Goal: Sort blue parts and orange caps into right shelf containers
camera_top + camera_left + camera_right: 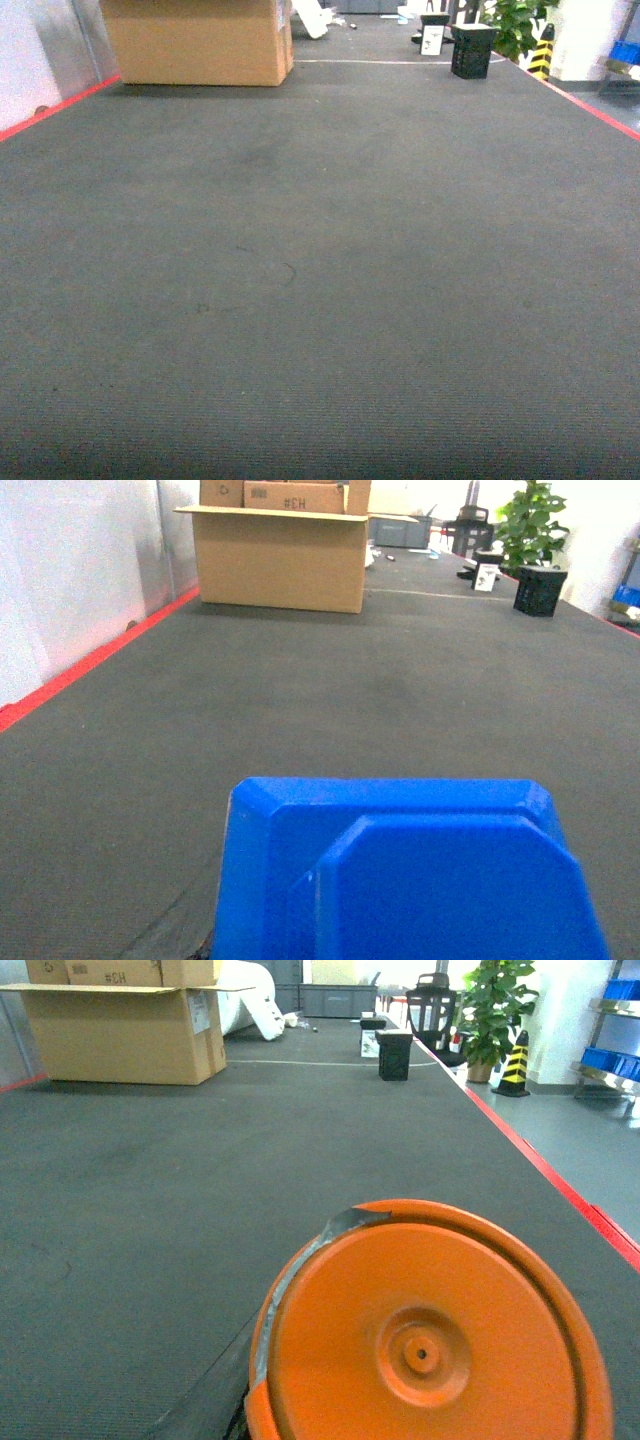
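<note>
1. head view: dark grey ribbed carpeted table top (320,300) fills the frame. a red line (55,105) edges it at 10 o'clock, another at 2 o'clock. no arm or pincer shows here.
2. head view, 11 o'clock: big brown cardboard box (200,40) on the carpet, just beside the left red line.
3. head view, 1 o'clock: small black slatted crate (472,52). right of it a green leafy plant (520,25) and a yellow/black striped cone (543,50).
4. left wrist view: bright blue plastic part (400,880), blocky w/ cut corners and a raised inner step, sits v. close to the lens at 6 o'clock, over the carpet. box at 12 o'clock, well apart.
5. left pincer: fingers not seen in any view, but it's most likely holding the blue part.
6. right wrist view: round orange plastic cap (430,1340), flat face w/ a small centre boss, close to the lens at 5 o'clock. a dull grey strip (300,1260) runs along its left rim.
7. right pincer: most likely holding the orange cap.
8. right wrist view, 3 o'clock edge: metal shelf (604,1078) w/ blue containers (612,1058) on it, beyond the red line, well apart from the cap.
</note>
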Controlling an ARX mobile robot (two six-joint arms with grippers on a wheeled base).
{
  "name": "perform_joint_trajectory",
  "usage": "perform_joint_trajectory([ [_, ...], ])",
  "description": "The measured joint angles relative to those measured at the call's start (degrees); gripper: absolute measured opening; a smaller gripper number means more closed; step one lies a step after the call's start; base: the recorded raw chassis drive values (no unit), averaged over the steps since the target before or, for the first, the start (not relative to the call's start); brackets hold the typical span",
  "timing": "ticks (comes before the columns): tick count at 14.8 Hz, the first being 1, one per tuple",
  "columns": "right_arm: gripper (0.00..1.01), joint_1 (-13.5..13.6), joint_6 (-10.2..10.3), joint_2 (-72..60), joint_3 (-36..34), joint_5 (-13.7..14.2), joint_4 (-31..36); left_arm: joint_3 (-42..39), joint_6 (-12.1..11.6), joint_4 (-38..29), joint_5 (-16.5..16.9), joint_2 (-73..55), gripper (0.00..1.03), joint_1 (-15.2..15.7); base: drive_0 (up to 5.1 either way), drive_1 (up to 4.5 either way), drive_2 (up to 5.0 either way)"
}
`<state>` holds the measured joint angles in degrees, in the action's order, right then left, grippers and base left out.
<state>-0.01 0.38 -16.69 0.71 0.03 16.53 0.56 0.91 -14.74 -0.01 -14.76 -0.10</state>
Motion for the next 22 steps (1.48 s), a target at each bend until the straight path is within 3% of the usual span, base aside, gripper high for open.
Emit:
perform_joint_trajectory([
  [6,0.44,0.0,0.0,5.4,0.0,0.0,-5.4,0.0,0.0,4.9,0.0,4.7,0.43,0.0,0.0,0.00,0.0],
  [9,0.44,0.0,0.0,9.0,0.0,0.0,-9.7,0.1,0.0,15.5,0.0,14.0,0.43,0.0,0.0,0.00,0.0],
  [10,0.44,0.0,0.0,13.3,0.0,-0.1,-16.1,0.3,-0.1,13.9,-0.1,14.1,0.43,0.0,0.0,0.00,0.0],
  [22,0.44,0.0,0.0,16.4,0.1,-0.1,-16.9,0.1,-0.1,15.1,-0.1,14.1,0.43,0.1,-0.2,-0.24,-0.2],
])
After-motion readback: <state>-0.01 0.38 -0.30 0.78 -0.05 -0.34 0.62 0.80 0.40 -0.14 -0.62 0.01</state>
